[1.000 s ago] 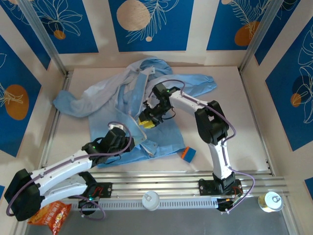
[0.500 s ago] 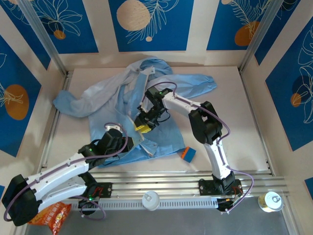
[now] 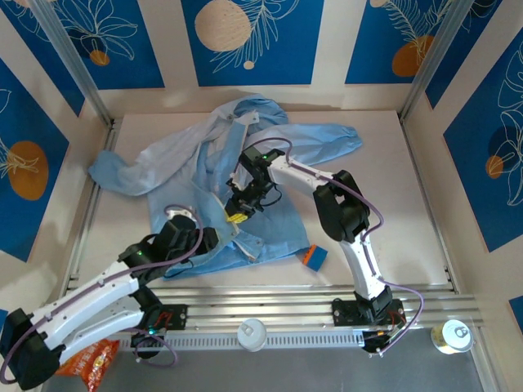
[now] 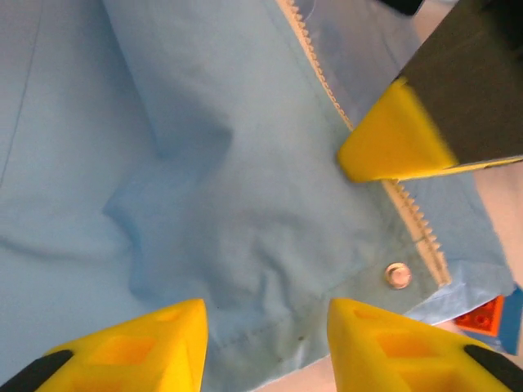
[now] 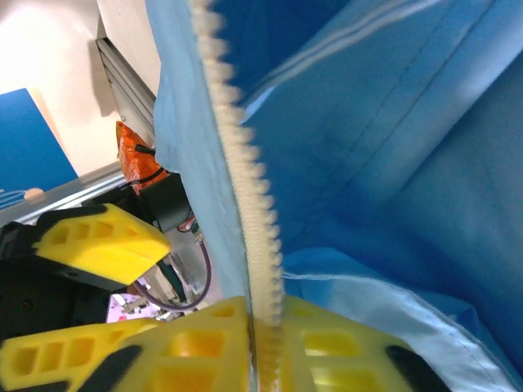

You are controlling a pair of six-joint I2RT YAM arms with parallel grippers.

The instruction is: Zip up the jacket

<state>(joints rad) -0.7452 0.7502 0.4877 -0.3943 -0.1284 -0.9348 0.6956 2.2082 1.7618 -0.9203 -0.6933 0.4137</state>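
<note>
The light-blue jacket point(image 3: 282, 224) lies spread and crumpled on the table, hood at the back. My right gripper point(image 3: 237, 214) is over its front opening, shut on the pale zipper point(image 5: 241, 180) edge; the toothed tape runs down between its yellow fingers point(image 5: 263, 327). My left gripper point(image 3: 214, 237) hovers open just left of it, above the jacket's lower hem point(image 4: 204, 163), nothing between its fingertips point(image 4: 265, 314). In the left wrist view the zipper point(image 4: 323, 77) runs diagonally to a metal snap point(image 4: 398, 275), with a right finger point(image 4: 392, 139) on it.
A small blue and orange block point(image 3: 315, 257) lies by the jacket's lower right corner. Metal rails point(image 3: 310, 294) run along the near edge. Beyond them are a white lid point(image 3: 252, 333), a can point(image 3: 451, 335) and a snack bag point(image 3: 86, 359). Walls enclose the table.
The right gripper has shifted slightly left along the jacket front and closed on the zipper edge. The left gripper has opened wider and risen slightly.
</note>
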